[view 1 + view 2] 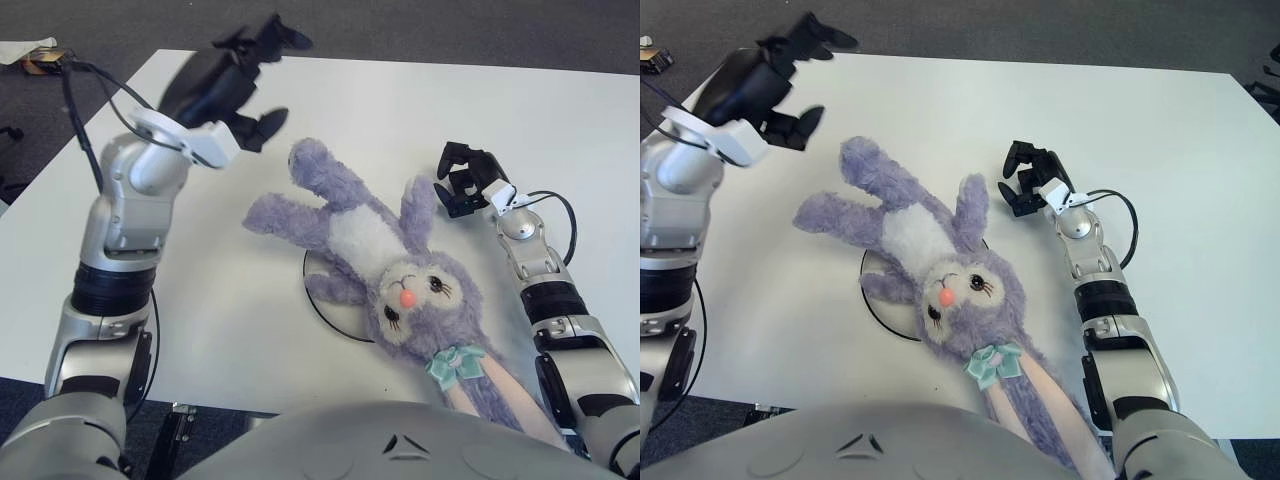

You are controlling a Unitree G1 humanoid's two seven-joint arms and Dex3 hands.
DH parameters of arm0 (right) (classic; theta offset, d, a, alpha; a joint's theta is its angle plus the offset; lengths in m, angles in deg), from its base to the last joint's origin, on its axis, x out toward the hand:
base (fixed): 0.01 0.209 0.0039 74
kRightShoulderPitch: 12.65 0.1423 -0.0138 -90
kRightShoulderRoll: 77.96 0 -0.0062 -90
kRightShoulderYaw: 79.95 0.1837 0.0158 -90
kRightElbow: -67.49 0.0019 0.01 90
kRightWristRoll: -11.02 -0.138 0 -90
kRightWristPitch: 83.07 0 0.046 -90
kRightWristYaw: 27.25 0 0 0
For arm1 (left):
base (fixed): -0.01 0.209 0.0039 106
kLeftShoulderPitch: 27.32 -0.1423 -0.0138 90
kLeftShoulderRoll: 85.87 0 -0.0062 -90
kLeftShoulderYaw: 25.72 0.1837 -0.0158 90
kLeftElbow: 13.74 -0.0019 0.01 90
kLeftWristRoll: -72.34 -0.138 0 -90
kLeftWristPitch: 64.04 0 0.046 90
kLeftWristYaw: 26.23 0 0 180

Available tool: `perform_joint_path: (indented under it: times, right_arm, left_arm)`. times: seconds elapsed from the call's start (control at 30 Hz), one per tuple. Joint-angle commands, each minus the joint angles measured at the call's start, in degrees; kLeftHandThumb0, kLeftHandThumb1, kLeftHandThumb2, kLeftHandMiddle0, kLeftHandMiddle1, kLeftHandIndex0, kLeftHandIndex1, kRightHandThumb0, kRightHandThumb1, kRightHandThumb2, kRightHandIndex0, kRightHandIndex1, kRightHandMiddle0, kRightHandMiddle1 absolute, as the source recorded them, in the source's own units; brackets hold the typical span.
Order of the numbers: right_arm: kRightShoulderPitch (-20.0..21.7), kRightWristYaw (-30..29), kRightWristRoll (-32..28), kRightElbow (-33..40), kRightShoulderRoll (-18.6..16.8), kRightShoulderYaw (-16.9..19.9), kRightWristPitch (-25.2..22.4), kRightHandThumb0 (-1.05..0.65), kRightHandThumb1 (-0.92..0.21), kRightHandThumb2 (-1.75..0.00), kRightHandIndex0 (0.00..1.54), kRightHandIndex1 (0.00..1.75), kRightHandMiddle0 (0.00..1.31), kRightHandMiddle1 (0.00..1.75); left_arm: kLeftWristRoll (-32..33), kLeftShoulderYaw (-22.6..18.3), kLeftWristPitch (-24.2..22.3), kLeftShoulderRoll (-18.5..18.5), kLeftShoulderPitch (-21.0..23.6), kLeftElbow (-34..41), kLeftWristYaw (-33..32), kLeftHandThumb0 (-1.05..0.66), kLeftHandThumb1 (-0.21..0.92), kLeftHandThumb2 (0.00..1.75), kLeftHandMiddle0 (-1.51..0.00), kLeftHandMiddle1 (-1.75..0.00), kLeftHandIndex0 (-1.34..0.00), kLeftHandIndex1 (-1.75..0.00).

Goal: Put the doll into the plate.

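A purple plush bunny doll (pixel 370 250) lies on its back across a white plate with a dark rim (pixel 316 303). Its head and trunk cover most of the plate, its legs stretch up-left onto the table, and a teal bow (pixel 451 362) sits at the base of its ears. My left hand (pixel 262 85) hangs raised above the table, up and left of the doll's legs, fingers spread, touching nothing. My right hand (pixel 462 180) shows just right of the doll's outstretched arm, fingers loosely curved and holding nothing.
The white table (pixel 560 120) stretches far behind and to the right of the doll. Small items (pixel 40 58) lie on the dark floor beyond the table's left corner. My torso (pixel 400 445) fills the bottom edge, over one long doll ear.
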State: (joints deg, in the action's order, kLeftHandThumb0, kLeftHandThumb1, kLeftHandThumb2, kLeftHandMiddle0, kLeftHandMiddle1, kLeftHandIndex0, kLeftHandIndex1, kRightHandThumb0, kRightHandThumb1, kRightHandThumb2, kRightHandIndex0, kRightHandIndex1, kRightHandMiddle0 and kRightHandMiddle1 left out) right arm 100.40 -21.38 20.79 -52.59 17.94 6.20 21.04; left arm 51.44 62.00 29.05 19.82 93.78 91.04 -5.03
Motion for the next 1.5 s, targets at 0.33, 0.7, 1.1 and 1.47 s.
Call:
perform_joint_path:
  times: [0.33,0.7,1.1,1.47]
  right_arm:
    - [-3.9,1.3,1.6,-4.3,-0.3,-1.4,-2.5,-0.49,-0.3,-1.34,1.2,1.75,0.63,1.75]
    - [-5.1,0.4,2.0,-2.7,-0.3,-1.6,-3.0,-0.49,-0.31,-1.33,1.16,1.75,0.62,1.75]
    - [-6.6,0.9,0.9,-0.1,-0.4,-0.5,-3.9,-0.49,-0.32,-1.32,1.17,1.75,0.62,1.75]
    - [-7.2,0.2,0.9,-0.8,-0.2,0.2,-2.0,-0.48,-0.32,-1.32,1.18,1.75,0.62,1.75]
  left_arm:
    - [9.0,-1.7,-5.3,1.8,3.3,-8.0,4.6,-0.86,0.92,1.15,-0.22,-0.7,0.0,-0.75]
    - [13.4,-2.3,-11.4,-6.1,-4.1,-7.2,-1.5,-0.81,0.92,1.15,-0.27,-0.7,0.0,-0.68]
    - [21.2,-7.8,15.9,-15.9,-6.5,-40.8,-9.7,-0.39,0.88,0.68,-0.83,-1.72,-0.19,-1.69]
    - [29.3,-9.7,20.9,-20.7,-5.6,-54.8,-4.8,-0.41,0.56,1.01,-1.14,-1.75,-0.42,-1.75]
